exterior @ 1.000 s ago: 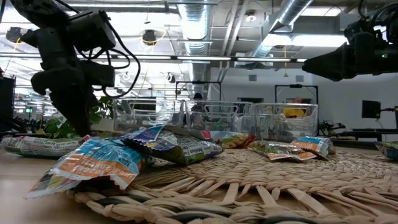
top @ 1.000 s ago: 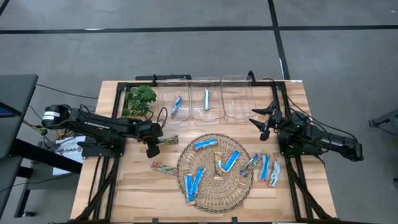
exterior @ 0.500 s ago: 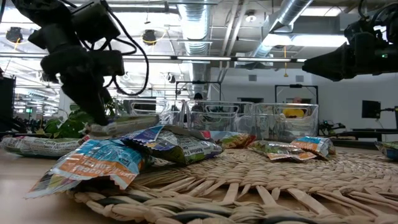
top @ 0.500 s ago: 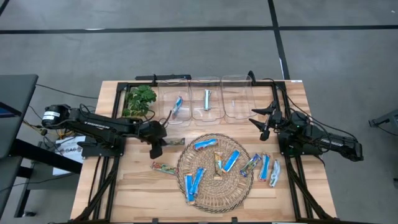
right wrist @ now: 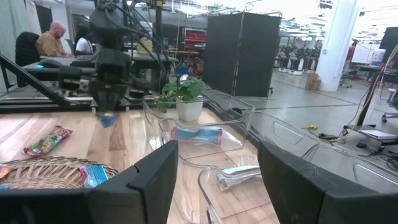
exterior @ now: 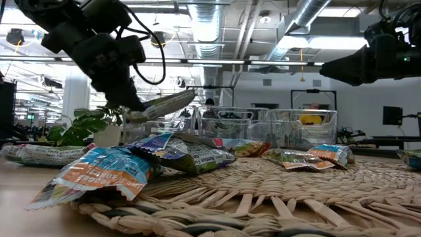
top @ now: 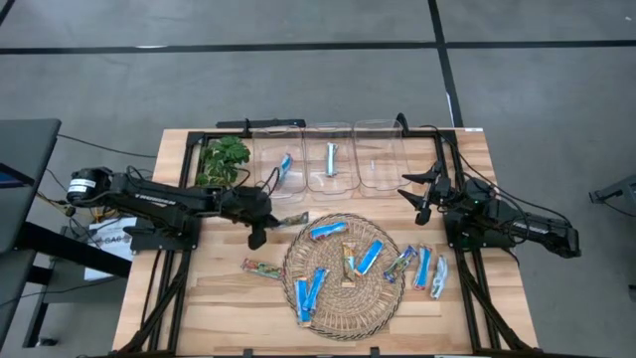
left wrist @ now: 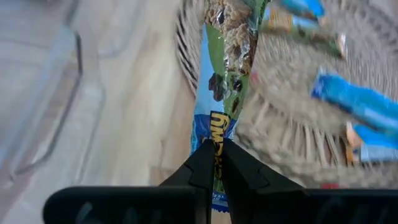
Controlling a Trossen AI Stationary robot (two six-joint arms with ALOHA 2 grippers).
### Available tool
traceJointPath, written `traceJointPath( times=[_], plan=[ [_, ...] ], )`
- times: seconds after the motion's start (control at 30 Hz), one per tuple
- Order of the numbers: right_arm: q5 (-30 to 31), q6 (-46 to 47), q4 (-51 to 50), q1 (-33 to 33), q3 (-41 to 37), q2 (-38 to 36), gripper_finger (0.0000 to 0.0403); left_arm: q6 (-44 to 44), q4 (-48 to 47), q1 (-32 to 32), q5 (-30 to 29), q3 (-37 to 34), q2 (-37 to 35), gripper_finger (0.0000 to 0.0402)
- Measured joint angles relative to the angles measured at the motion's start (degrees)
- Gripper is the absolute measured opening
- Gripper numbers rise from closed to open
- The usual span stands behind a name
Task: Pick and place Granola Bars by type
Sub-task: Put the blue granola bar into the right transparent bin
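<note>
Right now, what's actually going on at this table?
The robot is sorting wrapped bars into clear bins. The left tool is shut on a multicoloured granola bar and holds it in the air between the wicker mat and the bins. The left bin holds a bright blue bar, the middle one a pale silver bar. The right tool waits open near the right bin. More bars lie on and beside the mat.
</note>
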Motion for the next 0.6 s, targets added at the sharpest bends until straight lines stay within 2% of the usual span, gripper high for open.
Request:
traceJointPath(
  times=[0.13,0.27,0.6],
  plan=[
    [0.0,0.0,0.0,0.0,0.0,0.0,0.0215,-2.3,7.3,2.4,-0.3,0.0,0.0,0.0016],
    [0.0,0.0,0.0,0.0,0.0,0.0,0.0215,-5.4,16.3,4.3,-4.0,0.1,0.0,0.0016],
    [0.0,0.0,0.0,0.0,0.0,0.0,0.0215,-1.6,16.7,4.8,-7.9,8.3,0.0,0.0016]
  ],
)
